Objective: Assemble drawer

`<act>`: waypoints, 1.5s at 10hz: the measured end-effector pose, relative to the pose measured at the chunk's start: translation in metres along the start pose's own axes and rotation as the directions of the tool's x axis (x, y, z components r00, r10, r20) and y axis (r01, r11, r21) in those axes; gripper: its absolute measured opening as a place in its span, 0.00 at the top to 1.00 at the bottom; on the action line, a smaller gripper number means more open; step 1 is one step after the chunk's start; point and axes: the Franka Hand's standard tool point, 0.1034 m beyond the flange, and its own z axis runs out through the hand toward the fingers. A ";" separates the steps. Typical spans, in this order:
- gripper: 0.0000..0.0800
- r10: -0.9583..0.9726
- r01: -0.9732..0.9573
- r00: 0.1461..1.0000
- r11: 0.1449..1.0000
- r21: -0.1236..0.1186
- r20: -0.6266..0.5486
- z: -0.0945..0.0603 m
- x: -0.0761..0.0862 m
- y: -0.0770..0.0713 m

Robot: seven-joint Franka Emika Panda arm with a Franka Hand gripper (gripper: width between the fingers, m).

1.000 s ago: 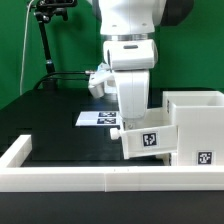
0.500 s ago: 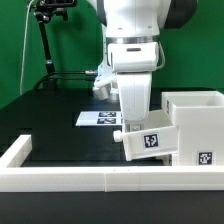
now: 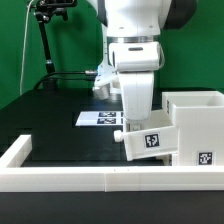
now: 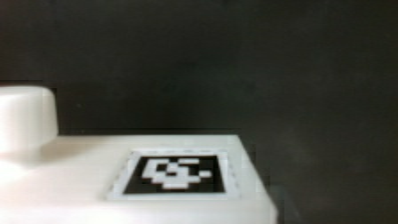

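Observation:
In the exterior view my gripper (image 3: 135, 118) reaches down into a small white drawer tray (image 3: 150, 142) with a black-and-white tag on its near face. The fingers are hidden behind the tray wall, and the tray hangs slightly tilted under the hand, so the gripper looks shut on it. The tray's right end meets the tall white drawer housing (image 3: 197, 125) at the exterior view's right. The wrist view is blurred and close. It shows a white tray surface with a tag (image 4: 175, 172) and a rounded knob (image 4: 25, 118) over the black table. No fingertips show there.
The marker board (image 3: 96, 118) lies flat on the black table behind the tray. A low white rim (image 3: 90, 179) runs along the table's near edge and up the exterior view's left. A black stand (image 3: 46, 40) with a cable rises at the back left.
A second ago the arm and the tray were slightly further to the exterior view's left. They shifted right toward the housing, and have held still over the last half second.

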 end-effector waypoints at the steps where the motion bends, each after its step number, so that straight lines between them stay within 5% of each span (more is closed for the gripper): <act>1: 0.94 -0.010 0.010 1.000 1.000 0.004 0.017 0.000 0.000 0.000; 6: 0.94 -0.001 0.001 1.000 1.000 0.006 0.030 -0.001 -0.003 0.001; 8: 0.94 -0.076 0.077 0.997 0.997 -0.021 0.027 -0.001 -0.008 0.003; 15: 0.94 -0.152 0.154 0.986 0.988 -0.031 0.074 -0.003 -0.005 0.006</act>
